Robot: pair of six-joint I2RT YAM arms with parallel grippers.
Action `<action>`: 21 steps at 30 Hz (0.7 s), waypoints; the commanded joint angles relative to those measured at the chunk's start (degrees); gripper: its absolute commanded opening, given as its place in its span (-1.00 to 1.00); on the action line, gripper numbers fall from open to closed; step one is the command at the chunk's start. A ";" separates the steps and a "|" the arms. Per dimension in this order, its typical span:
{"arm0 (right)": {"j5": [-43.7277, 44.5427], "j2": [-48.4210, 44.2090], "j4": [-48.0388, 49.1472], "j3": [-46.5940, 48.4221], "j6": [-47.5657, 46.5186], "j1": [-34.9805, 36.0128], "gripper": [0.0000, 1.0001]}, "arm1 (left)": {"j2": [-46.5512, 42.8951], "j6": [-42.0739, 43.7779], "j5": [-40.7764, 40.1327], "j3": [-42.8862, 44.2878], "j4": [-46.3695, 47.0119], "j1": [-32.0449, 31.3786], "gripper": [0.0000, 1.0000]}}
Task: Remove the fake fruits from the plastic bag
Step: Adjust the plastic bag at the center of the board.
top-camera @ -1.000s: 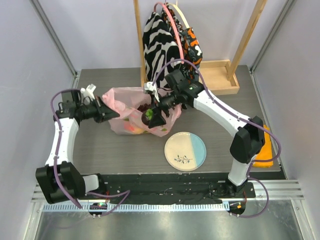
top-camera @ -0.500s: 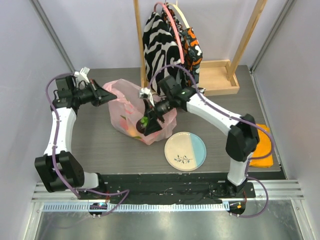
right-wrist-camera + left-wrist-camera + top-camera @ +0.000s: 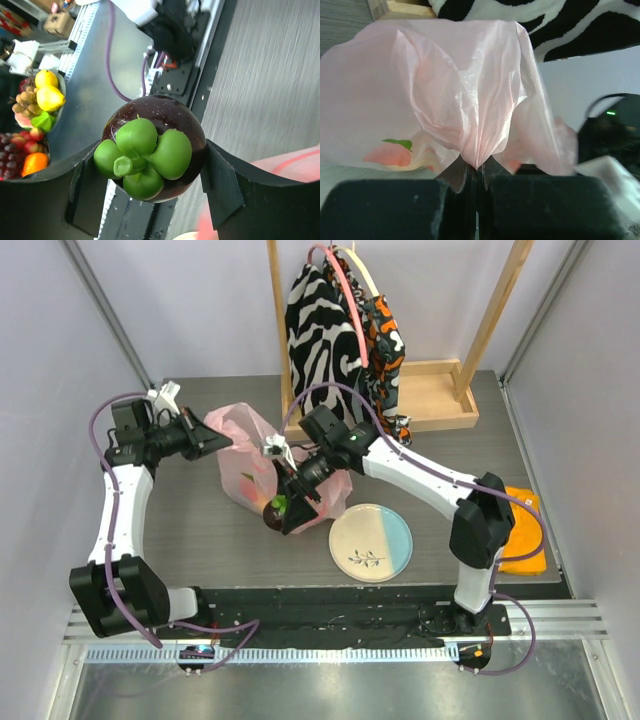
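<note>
- The left claw (image 3: 213, 440) is pressed together on a gathered pinch of the plastic bag (image 3: 243, 452), at the bag's far left top edge; in the left wrist view the pink film (image 3: 470, 90) fans out from between the closed fingers (image 3: 390, 210).
- The bag stands on the surface (image 3: 190, 530), left of centre, just in front of the hanging zebra-striped cloth bag (image 3: 315, 330).
- Through the thin plastic I can make out a blurred orange-pink shape with a green leaf (image 3: 392, 152); which fruit it is, I cannot tell.
- The right claw (image 3: 284, 510) pinches the dark maroon fruit (image 3: 275, 510) at the near side of the bag, outside the plastic.
- In the right wrist view that fruit (image 3: 155, 147) sits snug between both pads, its green leafy cap facing the camera.
- The fruit is just left of the cream-and-blue plate (image 3: 371, 543), not over it.
- A folded orange cloth (image 3: 525, 535) lies at the right edge, well apart from everything else.
</note>
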 commanded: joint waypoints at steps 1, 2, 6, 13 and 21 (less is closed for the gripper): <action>-0.92 -4.33 -9.52 8.44 -6.04 1.25 -0.01 | 0.51 0.55 -3.71 5.84 1.75 0.40 -1.00; -0.30 -4.41 -10.49 9.15 -6.31 1.77 -0.02 | 0.69 1.25 -5.03 7.25 1.40 0.40 -1.00; 2.68 -8.62 -9.89 5.47 -3.42 2.74 0.00 | 2.27 1.97 -11.44 12.44 3.23 1.98 -1.00; 6.46 -9.95 -23.23 11.69 -7.25 3.10 -0.07 | 8.69 -14.28 -16.65 21.67 17.29 13.74 -1.00; 7.78 -10.74 -21.30 11.27 -4.80 -1.03 -0.10 | 0.36 -15.80 -0.22 20.24 17.40 11.85 -1.00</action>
